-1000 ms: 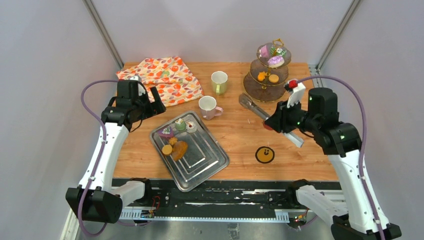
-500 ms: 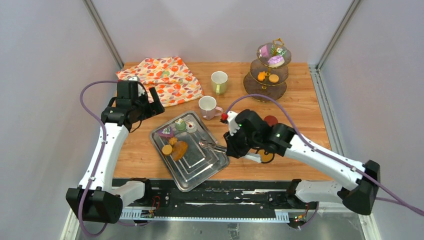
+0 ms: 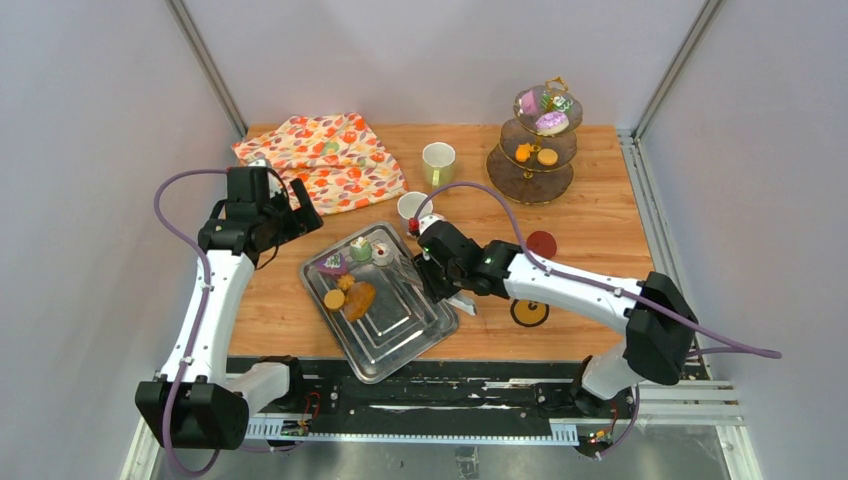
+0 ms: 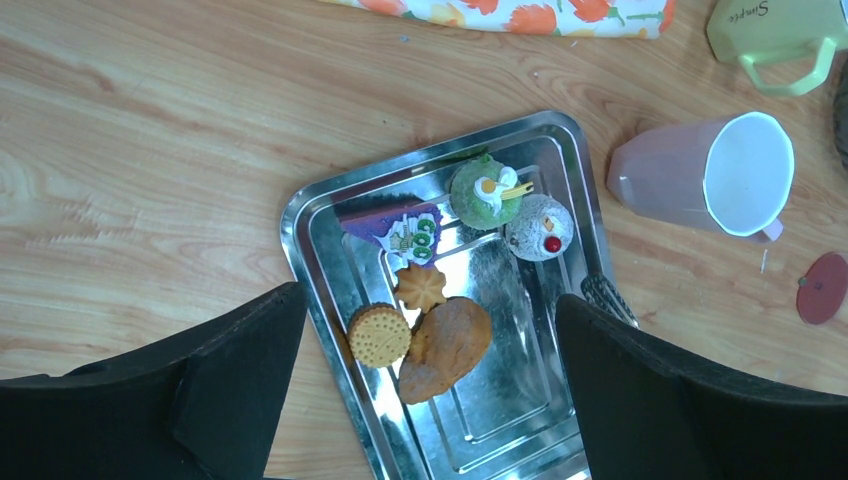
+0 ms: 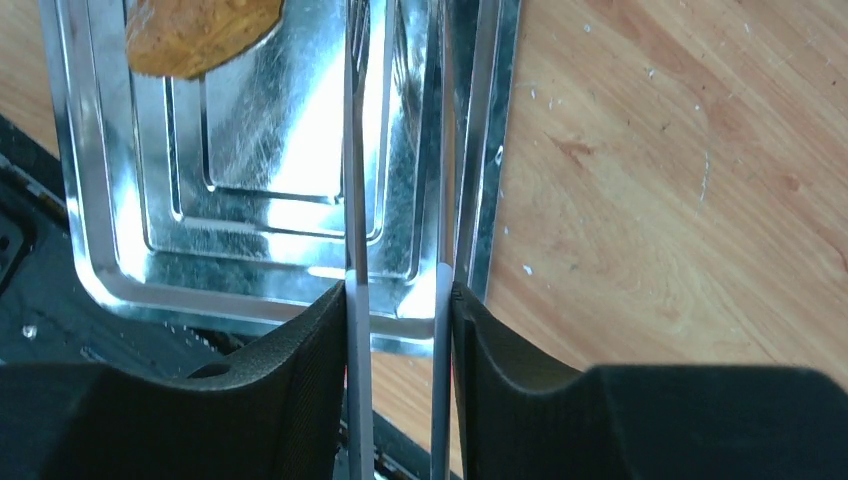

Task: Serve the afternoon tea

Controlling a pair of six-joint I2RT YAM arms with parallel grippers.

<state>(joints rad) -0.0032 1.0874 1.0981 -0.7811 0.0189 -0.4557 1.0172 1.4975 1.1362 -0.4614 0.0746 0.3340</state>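
Pastries lie on a metal tray point(image 3: 400, 335): purple cake point(image 3: 332, 264), green cake point(image 3: 360, 248), a grey-white ball cake point(image 3: 382, 253), round cookie point(image 3: 334, 299) and a brown pastry point(image 3: 359, 299). My right gripper point(image 3: 440, 278) is shut on the metal tongs point(image 3: 410, 270), whose tips reach over the tray's right edge; the right wrist view shows both tong arms point(image 5: 357, 250) pinched between my fingers point(image 5: 300, 390). My left gripper point(image 3: 292, 214) is open and empty, left of the tray. The pink mug point(image 3: 410, 205) and pale-green mug point(image 3: 438, 163) stand behind the tray.
A three-tier stand point(image 3: 540, 140) with more pastries is at the back right. An orange floral cloth point(image 3: 325, 160) lies at the back left. A red coaster point(image 3: 541, 243) and a black-yellow coaster point(image 3: 529, 311) lie right of the tray.
My right arm has swung left from the table's right side, carrying the tongs to the tray's right edge. My left arm has shifted slightly left and toward the front.
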